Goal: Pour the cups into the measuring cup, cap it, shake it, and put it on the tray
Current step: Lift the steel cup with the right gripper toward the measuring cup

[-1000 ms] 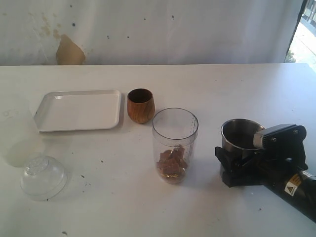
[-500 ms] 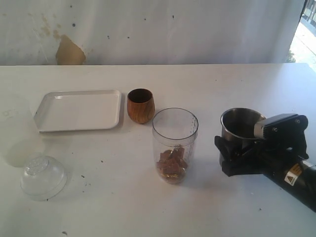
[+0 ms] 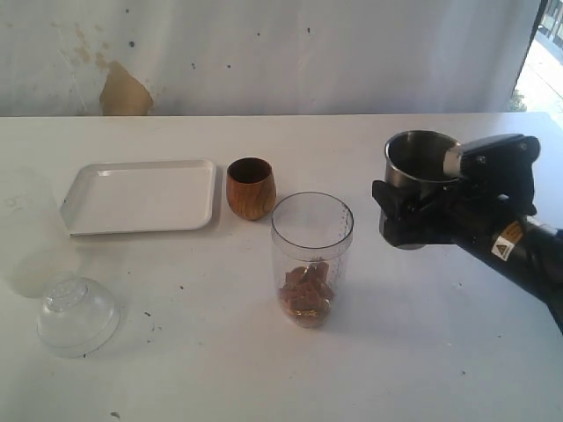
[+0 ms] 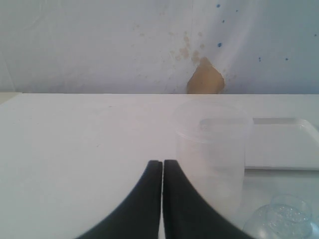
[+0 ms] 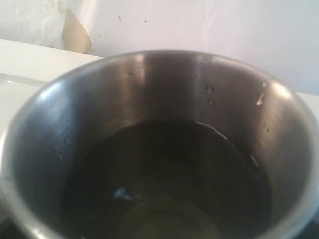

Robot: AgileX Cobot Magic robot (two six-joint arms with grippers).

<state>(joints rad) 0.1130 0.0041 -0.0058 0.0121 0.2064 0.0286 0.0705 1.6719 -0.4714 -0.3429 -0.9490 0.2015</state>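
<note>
My right gripper is shut on the steel tumbler, holding it upright above the table, right of the measuring cup. The measuring cup stands mid-table with brown pieces at its bottom. In the right wrist view the steel tumbler fills the frame; its inside is dark and the fingers are hidden. The wooden cup stands between the measuring cup and the white tray. The dome cap lies at the front left. My left gripper is shut on nothing, near the cap and the tray.
A frosted translucent container stands just beside the left gripper's fingers, faint in the exterior view at the far left. A stained white wall rises behind the table's back edge.
The right gripper has lifted the steel tumbler off the table and carried it up and slightly left. Everything else stays where it was.
</note>
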